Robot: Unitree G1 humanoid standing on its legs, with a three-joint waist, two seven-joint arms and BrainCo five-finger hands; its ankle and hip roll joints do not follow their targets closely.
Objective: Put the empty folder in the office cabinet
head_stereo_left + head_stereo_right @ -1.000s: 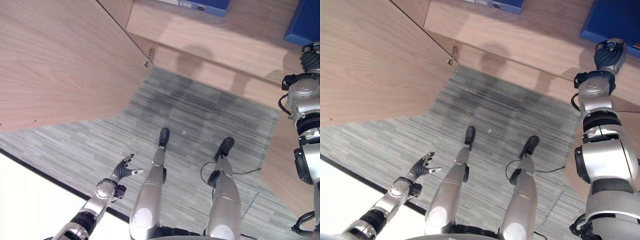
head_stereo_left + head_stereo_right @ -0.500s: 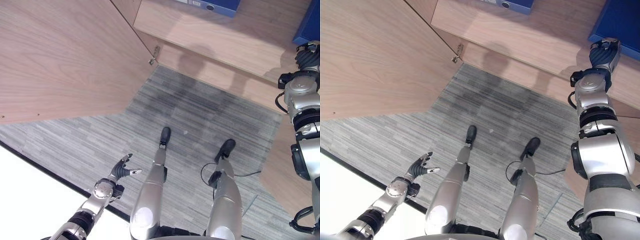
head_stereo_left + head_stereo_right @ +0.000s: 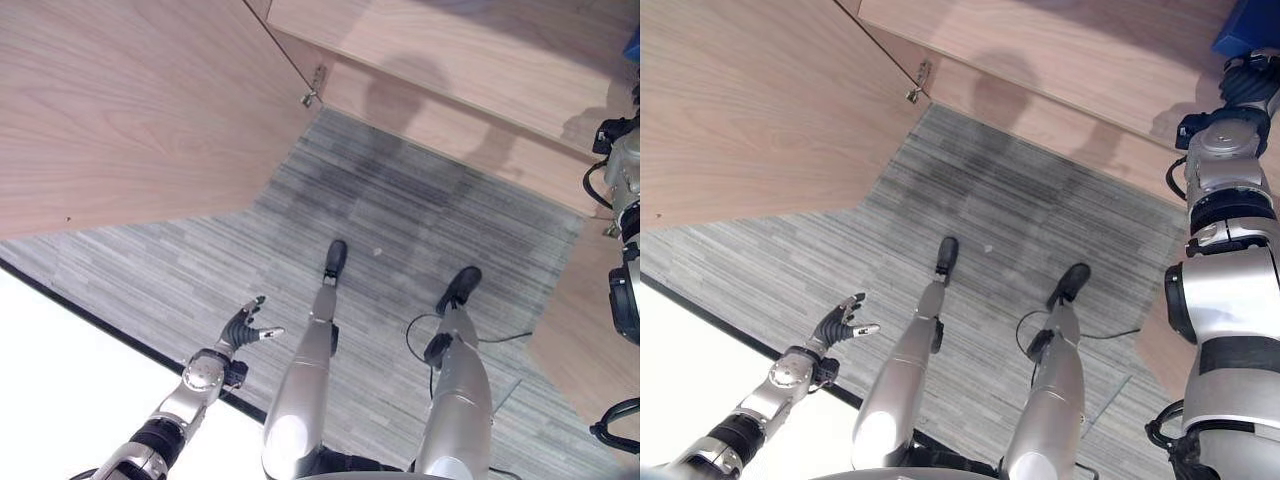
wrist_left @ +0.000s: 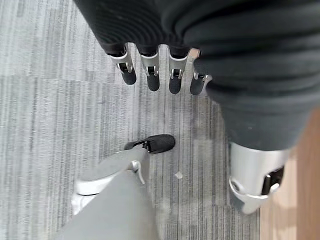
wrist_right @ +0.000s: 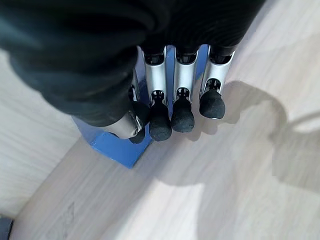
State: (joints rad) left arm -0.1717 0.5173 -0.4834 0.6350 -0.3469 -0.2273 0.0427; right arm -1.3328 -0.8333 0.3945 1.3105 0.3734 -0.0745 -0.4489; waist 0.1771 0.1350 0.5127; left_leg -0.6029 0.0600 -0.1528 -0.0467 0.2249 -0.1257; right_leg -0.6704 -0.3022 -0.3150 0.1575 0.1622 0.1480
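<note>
The blue folder (image 5: 117,145) stands on the pale wooden cabinet shelf (image 5: 240,165), and in the right wrist view the right hand (image 5: 172,107) sits directly over it: the silver fingers (image 5: 182,100) reach down across the folder's upper face with their dark tips at or just past its near edge, while the thumb tip lies against the folder at about 9 o'clock of those fingertips. The fingers look gently bent rather than tightly curled, and I cannot tell whether they pinch the folder or merely rest on it, since the cover hides the contact. In the right eye view the same hand shows at about 2 o'clock, raised against the shelf, with a corner of the blue folder (image 3: 1243,30) just beyond it at 12 o'clock. The left hand (image 3: 243,325) hangs low at about 7 o'clock in the left eye view, well apart from the folder, its fingers straight and spread and holding nothing above the grey striped carpet (image 3: 400,220). The open wooden cabinet door (image 3: 130,110) stands at 10 o'clock, its metal hinge (image 3: 312,97) at the shelf's corner.
</note>
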